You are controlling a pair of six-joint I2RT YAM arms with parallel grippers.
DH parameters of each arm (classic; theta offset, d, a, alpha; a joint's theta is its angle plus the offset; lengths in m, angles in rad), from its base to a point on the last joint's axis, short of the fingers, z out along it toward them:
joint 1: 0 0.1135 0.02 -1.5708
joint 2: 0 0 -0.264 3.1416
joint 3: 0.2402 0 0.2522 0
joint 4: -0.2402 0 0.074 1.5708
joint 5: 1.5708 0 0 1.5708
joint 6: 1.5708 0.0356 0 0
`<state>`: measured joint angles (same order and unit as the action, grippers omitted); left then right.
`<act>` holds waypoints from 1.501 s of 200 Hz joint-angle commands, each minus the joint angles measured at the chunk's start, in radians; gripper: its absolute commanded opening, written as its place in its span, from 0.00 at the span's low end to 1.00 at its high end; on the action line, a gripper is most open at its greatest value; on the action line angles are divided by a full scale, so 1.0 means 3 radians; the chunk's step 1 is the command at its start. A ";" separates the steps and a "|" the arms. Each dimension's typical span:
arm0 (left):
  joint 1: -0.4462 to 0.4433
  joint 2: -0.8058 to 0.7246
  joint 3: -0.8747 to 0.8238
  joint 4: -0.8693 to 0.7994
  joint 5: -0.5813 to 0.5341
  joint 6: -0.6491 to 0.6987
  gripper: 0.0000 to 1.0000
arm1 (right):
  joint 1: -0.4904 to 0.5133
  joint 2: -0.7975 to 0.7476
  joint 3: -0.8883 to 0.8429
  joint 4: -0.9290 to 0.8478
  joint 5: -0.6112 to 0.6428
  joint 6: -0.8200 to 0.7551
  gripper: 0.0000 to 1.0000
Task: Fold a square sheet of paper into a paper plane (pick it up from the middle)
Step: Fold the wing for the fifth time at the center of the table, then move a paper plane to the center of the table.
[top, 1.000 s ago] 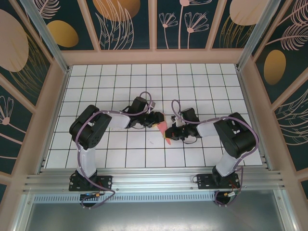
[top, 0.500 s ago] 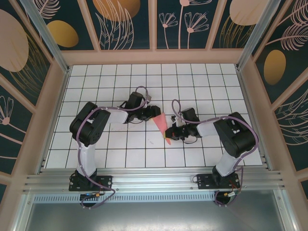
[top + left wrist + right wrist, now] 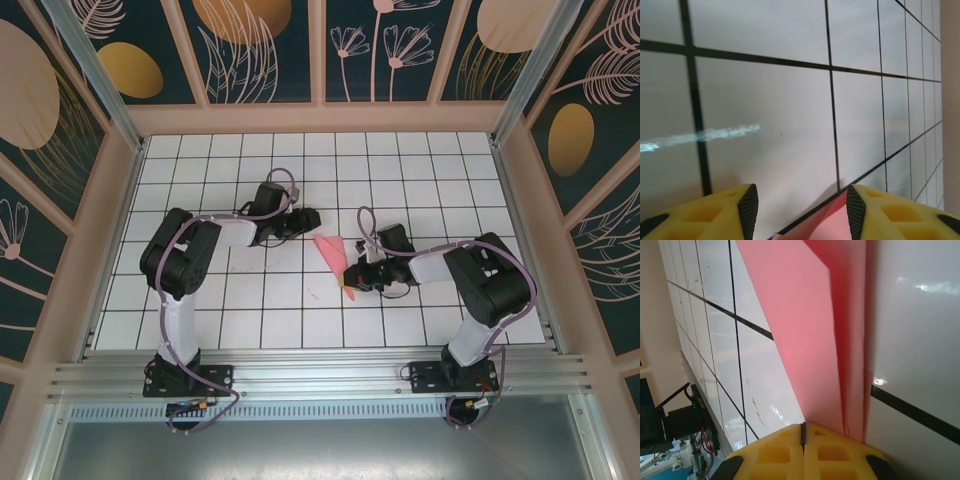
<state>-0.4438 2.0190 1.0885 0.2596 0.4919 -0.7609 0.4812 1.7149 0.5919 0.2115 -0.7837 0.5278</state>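
**Paper pinned at its near end, far end free**

Salmon-pink sheet of paper (image 3: 328,250), thin and folded into a narrow layered wedge, lies near the middle of the table, a little right of centre. In the overhead view its long axis runs from far-left to near-right. The far-left end lies free on the tiles. The near-right end passes under the black right hand (image 3: 357,278).

In the right wrist view, the yellow foam pads of that hand (image 3: 803,435) are clenched flush together on the paper's (image 3: 805,330) near end. Several stacked layers run away from the pinch.

The black left hand (image 3: 308,218) sits just beyond the free end, on its far-left side, and looks apart from it in the overhead view. In its own wrist view the hand (image 3: 802,200) has its yellow pads parted and grips nothing, with bare tile between them. A pink corner (image 3: 825,225) pokes in low beside one pad; I cannot tell whether it touches.

- **Judgement:** the next fold turns on the free end. The left hand is the nearer one, and the paper lies near-right of it, almost in line with the wedge's axis. The right hand serves as anchor.
- **Room:** the white, black-gridded table (image 3: 200,160) is open to the far side and to the left, and the wooden frame is well away. The tight spot is between the two hands.
- **Risk:** thin paper may buckle or slide if pushed toward the pinch.
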 commanded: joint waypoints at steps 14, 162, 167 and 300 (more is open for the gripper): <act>0.0068 -0.0290 -0.0013 -0.0390 -0.0247 0.0155 0.54 | -0.0049 0.0039 0.0021 -0.0488 0.0338 -0.0123 0.00; -0.0396 -0.1061 -0.1031 0.0272 -0.0218 -0.0661 0.58 | -0.0261 -0.0695 0.0327 -0.0699 0.0531 -0.0172 0.31; -0.0401 -0.1041 -0.1036 0.0296 -0.0199 -0.0673 0.58 | -0.0259 -0.0675 0.0332 -0.0697 0.0520 -0.0178 0.32; -0.0567 -0.0896 -0.1076 0.0296 -0.0368 -0.0846 0.57 | -0.0223 -0.0695 0.0303 -0.0651 0.0836 -0.0275 0.33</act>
<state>-0.6044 1.7554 0.7834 0.3405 0.4206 -0.9936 0.4084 1.5639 0.6910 0.0170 -0.5777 0.4709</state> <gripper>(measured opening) 0.576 0.336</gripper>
